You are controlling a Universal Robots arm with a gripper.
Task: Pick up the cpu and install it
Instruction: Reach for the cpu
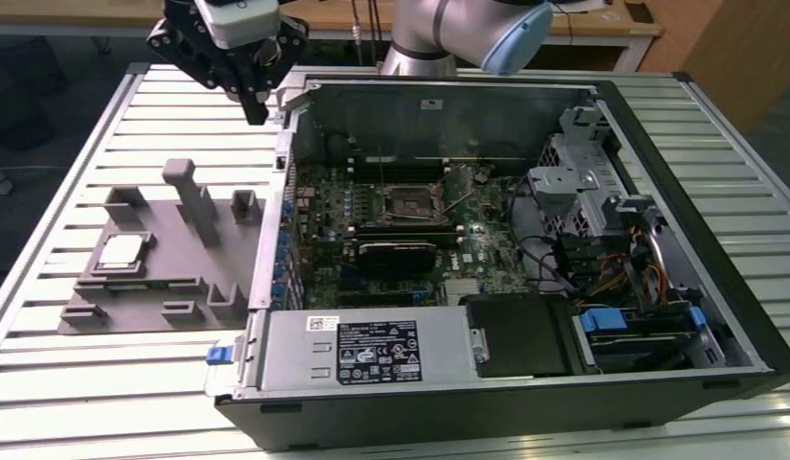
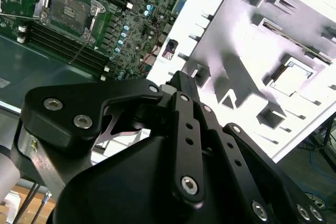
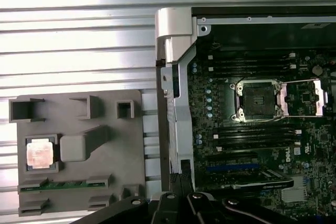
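Note:
The cpu (image 1: 120, 251) lies flat in a square pocket of the grey tray (image 1: 152, 287) on the exterior view's left, its silver top up. In both wrist views the cpu (image 3: 40, 153) (image 2: 290, 77) sits in that tray (image 3: 115, 156) (image 2: 231, 51). My gripper (image 1: 256, 115) hangs shut and empty above the table, by the far corner of the open computer case, well away from the cpu. The motherboard socket (image 1: 406, 201) (image 3: 259, 99) (image 2: 68, 6) stands with its metal frame lifted.
The open computer case (image 1: 702, 316) lies on a slatted metal table (image 1: 114, 383). Inside are a black finned block (image 1: 395, 257), a power supply (image 1: 357, 350) and a drive cage (image 1: 587, 192). The case wall (image 3: 176, 77) rises between tray and motherboard. A green memory stick (image 3: 63, 184) lies in the tray.

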